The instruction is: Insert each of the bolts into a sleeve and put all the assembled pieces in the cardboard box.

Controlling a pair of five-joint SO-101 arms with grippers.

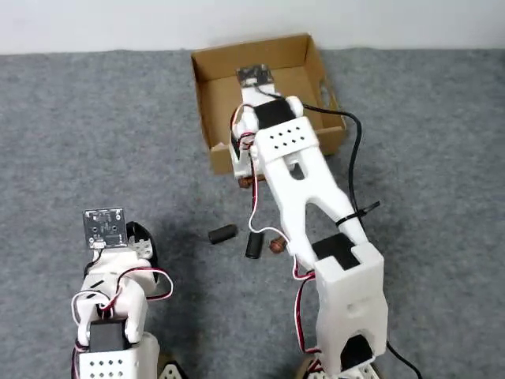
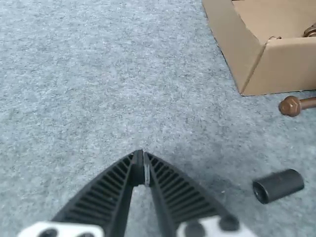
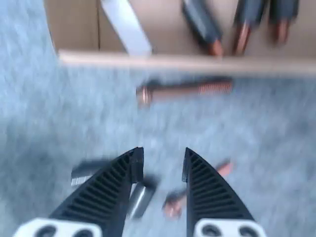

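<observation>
Right end effector (image 3: 161, 160) hangs with its jaws spread and nothing between them, just off the front wall of the cardboard box (image 3: 173, 60), and three assembled pieces (image 3: 200, 22) are lying inside the box. Left end effector (image 2: 143, 170) sits low over the grey counter (image 1: 95, 134), pressed together and carrying nothing, well away from the box. Out on the counter, one bolt (image 3: 182, 91) lies flat just beside the box wall, and further back toward the arms there's a sleeve (image 1: 223, 234), a second sleeve (image 1: 254, 244) and a second bolt (image 1: 276, 245) just beside it. So, by my reading, two pairs remain to mate. The clean play looks like this: drop over the bolt by the wall, straddle the shank crosswise near the head so the threaded end sticks out free, and close only once both pads are level with it. Watch the box wall, it's close enough to catch a finger. Then line the shank up with a sleeve bore and push straight.
</observation>
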